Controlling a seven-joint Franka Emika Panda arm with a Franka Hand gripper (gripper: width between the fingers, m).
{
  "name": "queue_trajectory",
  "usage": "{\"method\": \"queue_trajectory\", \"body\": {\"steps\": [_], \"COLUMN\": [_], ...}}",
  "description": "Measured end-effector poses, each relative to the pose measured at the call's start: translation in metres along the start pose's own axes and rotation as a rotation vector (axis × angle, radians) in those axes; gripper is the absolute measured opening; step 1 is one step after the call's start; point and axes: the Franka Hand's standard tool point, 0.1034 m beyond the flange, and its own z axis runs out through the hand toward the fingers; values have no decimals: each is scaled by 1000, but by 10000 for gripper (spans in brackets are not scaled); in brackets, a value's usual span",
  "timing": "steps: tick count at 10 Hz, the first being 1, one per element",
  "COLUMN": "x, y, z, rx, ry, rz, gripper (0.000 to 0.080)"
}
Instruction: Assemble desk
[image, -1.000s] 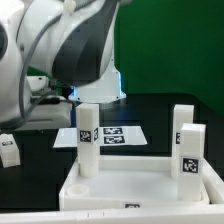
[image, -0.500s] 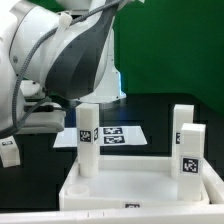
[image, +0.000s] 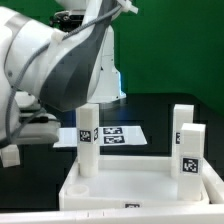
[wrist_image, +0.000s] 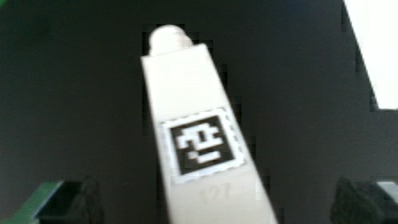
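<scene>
At the exterior view's left, you see the fourth leg lying loose on the black table, partly hidden by the arm. In the wrist view that leg lies lengthwise between the parted fingers of the gripper, nothing clamped, peg end away, apparently lined up for pickup. Rightward, the desk top carries three upright legs.
</scene>
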Motion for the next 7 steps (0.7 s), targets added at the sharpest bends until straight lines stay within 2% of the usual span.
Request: {"method": "queue_trajectory", "body": {"steps": [2,5,7], "x": [0,0,0], "y": [-5,-2,-1], "z": [7,8,8], "rx": [5,9,11], "ry": [-13,-12,-13], "rz": [15,19,21], "gripper": [649,649,374]}}
